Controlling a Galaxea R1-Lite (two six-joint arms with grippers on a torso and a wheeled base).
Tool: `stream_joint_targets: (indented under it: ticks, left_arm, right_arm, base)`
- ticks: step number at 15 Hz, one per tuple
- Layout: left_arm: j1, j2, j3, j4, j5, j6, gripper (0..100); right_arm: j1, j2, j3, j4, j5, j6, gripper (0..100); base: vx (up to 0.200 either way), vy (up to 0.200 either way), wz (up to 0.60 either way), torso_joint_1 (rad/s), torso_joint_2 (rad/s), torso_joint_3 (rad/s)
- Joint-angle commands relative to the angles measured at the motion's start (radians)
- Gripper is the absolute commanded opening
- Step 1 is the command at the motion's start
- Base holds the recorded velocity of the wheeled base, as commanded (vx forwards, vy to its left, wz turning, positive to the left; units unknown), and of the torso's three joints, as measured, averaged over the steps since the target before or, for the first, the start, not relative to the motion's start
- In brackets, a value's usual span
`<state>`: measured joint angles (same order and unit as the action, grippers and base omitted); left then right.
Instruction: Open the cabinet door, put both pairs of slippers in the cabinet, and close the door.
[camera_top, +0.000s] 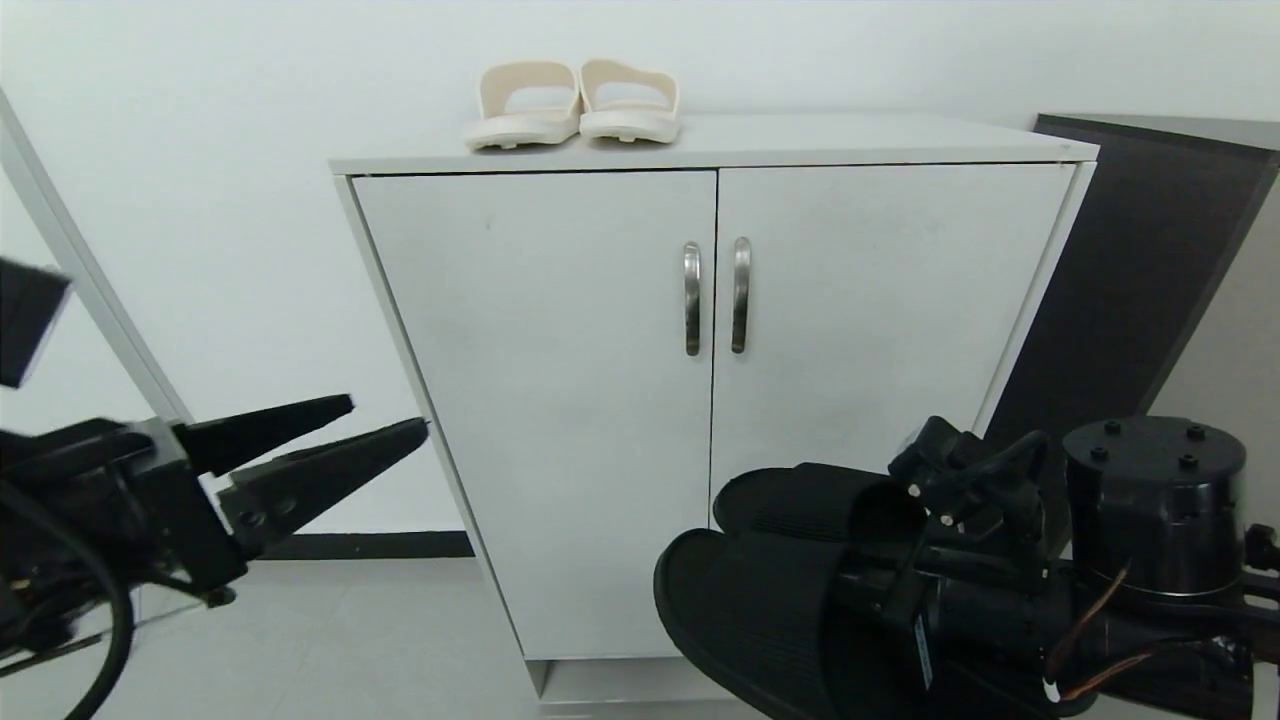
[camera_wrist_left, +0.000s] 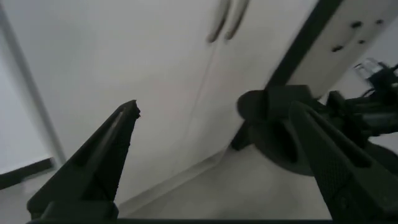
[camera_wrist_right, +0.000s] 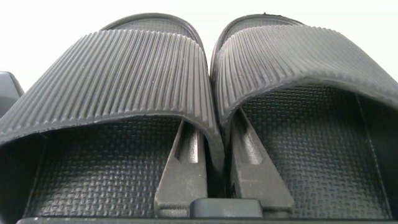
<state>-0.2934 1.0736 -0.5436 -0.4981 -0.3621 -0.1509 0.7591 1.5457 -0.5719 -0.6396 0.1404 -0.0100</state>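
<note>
A: Our right pincer (camera_wrist_right: 212, 143) clamps the black slippers (camera_top: 770, 590) as a pair; our left pincer (camera_top: 385, 415) gapes open, empty.
B: Doors (camera_top: 560, 400) ahead of it are shut; advancing, we might ram the slippers against them.

I can read no text, number or sign in any of my views. The one candidate is a narrow pale strip (camera_top: 921, 650) on the right arm (camera_top: 1000, 610), just behind the black slippers (camera_top: 760, 590) in the head view. It may be a label, but it is too small for me to make out. The cabinet (camera_top: 540, 400) fronts show plain pale panels to me, with nothing legible on them.
</note>
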Motion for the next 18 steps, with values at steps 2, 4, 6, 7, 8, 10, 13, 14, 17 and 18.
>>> stream_joint_targets:
  ticks: [2, 4, 6, 7, 8, 10, 13, 14, 17, 18]
  left_arm:
    - [-0.156, 0.224, -0.174, -0.007, -0.003, -0.004, 100]
    - [-0.23, 0.301, -0.257, -0.008, -0.008, -0.033, 100]
    - [-0.308, 0.379, -0.34, -0.008, -0.011, -0.078, 100]
    - [-0.325, 0.402, -0.36, -0.008, -0.014, -0.081, 100]
    - [-0.34, 0.443, -0.395, -0.008, -0.063, -0.081, 100]
    - [-0.339, 0.479, -0.438, -0.008, -0.182, -0.084, 100]
    - [-0.332, 0.615, -0.622, -0.008, -0.316, -0.164, 100]
    - [-0.332, 0.648, -0.667, -0.008, -0.308, -0.165, 100]
    - [-0.332, 0.672, -0.694, -0.008, -0.247, -0.168, 100]
    - [-0.332, 0.69, -0.713, -0.008, -0.196, -0.167, 100]
  right_arm:
    - [0.0, -0.001, 0.0, -0.002, 0.001, -0.001, 0]
    - [0.0, 0.001, 0.0, -0.002, 0.001, -0.001, 0]
    - [0.0, 0.002, 0.0, 0.0, 0.001, -0.001, 0]
    - [0.0, 0.002, 0.001, 0.0, 0.001, -0.001, 0]
    - [0.0, 0.002, 0.001, 0.0, 0.001, -0.001, 0]
    - [0.0, 0.004, 0.001, 0.0, 0.001, 0.001, 0]
    - [0.0, 0.005, 0.003, 0.0, 0.002, 0.001, 0]
    - [0.0, 0.005, 0.003, 0.0, 0.002, 0.001, 0]
    - [0.0, 0.005, 0.009, -0.002, 0.002, 0.001, 0]
    - [0.0, 0.005, 0.009, -0.002, 0.002, 0.001, 0]
  base:
    - [0.0, 0.0, 0.0, 0.0, 0.0, 0.0]
    - [0.0, 0.0, 0.0, 0.0, 0.0, 0.0]
    - [0.0, 0.0, 0.0, 0.0, 0.0, 0.0]
    - [0.0, 0.0, 0.0, 0.0, 0.0, 0.0]
    - [0.0, 0.0, 0.0, 0.0, 0.0, 0.0]
    - [0.0, 0.0, 0.0, 0.0, 0.0, 0.0]
    - [0.0, 0.0, 0.0, 0.0, 0.0, 0.0]
    - [0.0, 0.0, 0.0, 0.0, 0.0, 0.0]
    - [0.0, 0.0, 0.0, 0.0, 0.0, 0.0]
    - [0.0, 0.0, 0.0, 0.0, 0.0, 0.0]
